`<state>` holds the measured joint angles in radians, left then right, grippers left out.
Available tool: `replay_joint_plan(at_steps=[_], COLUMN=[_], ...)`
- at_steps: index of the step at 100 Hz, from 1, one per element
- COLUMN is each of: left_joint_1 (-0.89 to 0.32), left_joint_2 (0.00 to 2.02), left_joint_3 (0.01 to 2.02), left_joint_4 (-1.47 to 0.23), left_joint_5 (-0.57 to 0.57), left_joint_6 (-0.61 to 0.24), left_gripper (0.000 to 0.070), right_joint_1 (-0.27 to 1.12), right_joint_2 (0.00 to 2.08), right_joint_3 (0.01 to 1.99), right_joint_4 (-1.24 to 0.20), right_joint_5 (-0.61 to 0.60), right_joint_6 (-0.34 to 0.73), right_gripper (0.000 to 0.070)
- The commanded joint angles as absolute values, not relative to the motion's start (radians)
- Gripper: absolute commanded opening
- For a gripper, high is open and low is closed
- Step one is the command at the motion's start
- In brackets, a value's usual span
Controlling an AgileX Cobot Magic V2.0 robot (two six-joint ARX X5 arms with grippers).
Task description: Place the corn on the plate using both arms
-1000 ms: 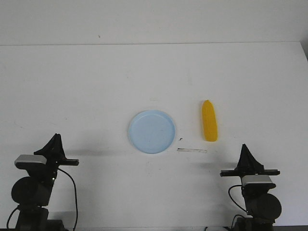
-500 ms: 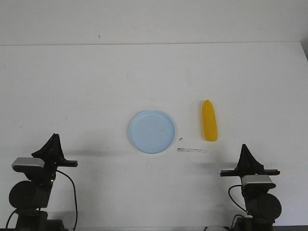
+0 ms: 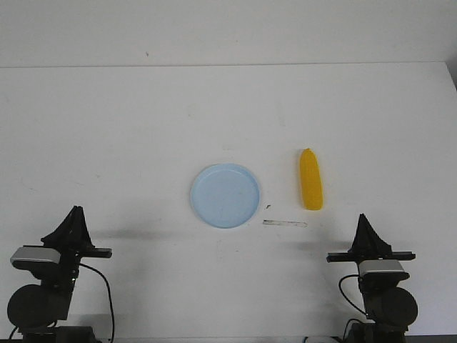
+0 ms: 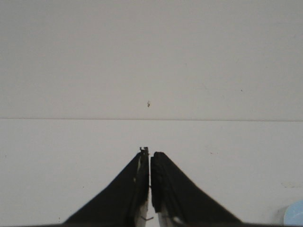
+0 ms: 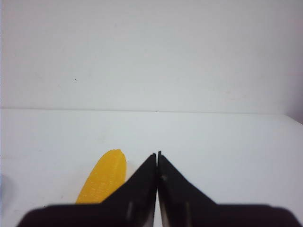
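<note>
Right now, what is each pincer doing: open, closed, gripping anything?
Left pincer: closed, holding nothing.
Right pincer: closed, holding nothing; the corn lies on the table, untouched.

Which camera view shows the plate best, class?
The front view: the whole plate lies unobstructed, left of the corn. The left wrist view catches only a pale-blue sliver at its edge; the right wrist view shows no clear plate.

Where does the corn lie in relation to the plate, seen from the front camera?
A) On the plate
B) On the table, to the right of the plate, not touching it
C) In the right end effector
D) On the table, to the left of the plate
B: in the front view the corn lies on the bare table, right of the plate, with a gap between them.
</note>
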<state>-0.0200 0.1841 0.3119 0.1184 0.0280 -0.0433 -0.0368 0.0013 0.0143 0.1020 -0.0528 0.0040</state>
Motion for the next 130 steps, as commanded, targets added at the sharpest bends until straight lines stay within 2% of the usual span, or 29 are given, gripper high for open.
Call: replay_joint_plan(at_steps=[1,70,78,85,96,109,130], left_joint_1=[-0.021,-0.021,-0.021,-0.021,-0.021,-0.021,-0.021], left_joint_2=[0.182,0.182,0.182,0.182,0.182,0.182,0.182], left_joint_3=[0.32,0.32,0.32,0.32,0.32,0.32,0.32], left_joint_4=[0.131,0.129,0.129,0.129,0.129,0.129,0.128], left_joint_5=[0.03,0.03,0.03,0.03,0.03,0.03,0.03], left_joint_6=[-0.045,-0.045,-0.045,-0.045,-0.045,-0.045,-0.045], left_gripper=[0.0001,0.0001,0.0001,0.0001,0.0001,0.0001,0.0001], right_joint_1=[-0.039,-0.039,-0.039,-0.038,-0.038,-0.038,-0.029], right_joint_2=[0.001,0.001,0.001,0.001,0.008,0.048,0.243], right_joint_3=[0.013,0.013,0.013,0.02,0.07,0.163,0.321], right_joint_4=[0.111,0.139,0.136,0.128,0.067,0.037,-0.048], right_joint_5=[-0.052,-0.053,-0.06,-0.104,-0.16,-0.158,-0.158], right_joint_6=[0.003,0.005,0.091,0.107,0.072,0.07,0.055], right_gripper=[0.0001,0.0001,0.0001,0.0,0.0001,0.0001,0.0])
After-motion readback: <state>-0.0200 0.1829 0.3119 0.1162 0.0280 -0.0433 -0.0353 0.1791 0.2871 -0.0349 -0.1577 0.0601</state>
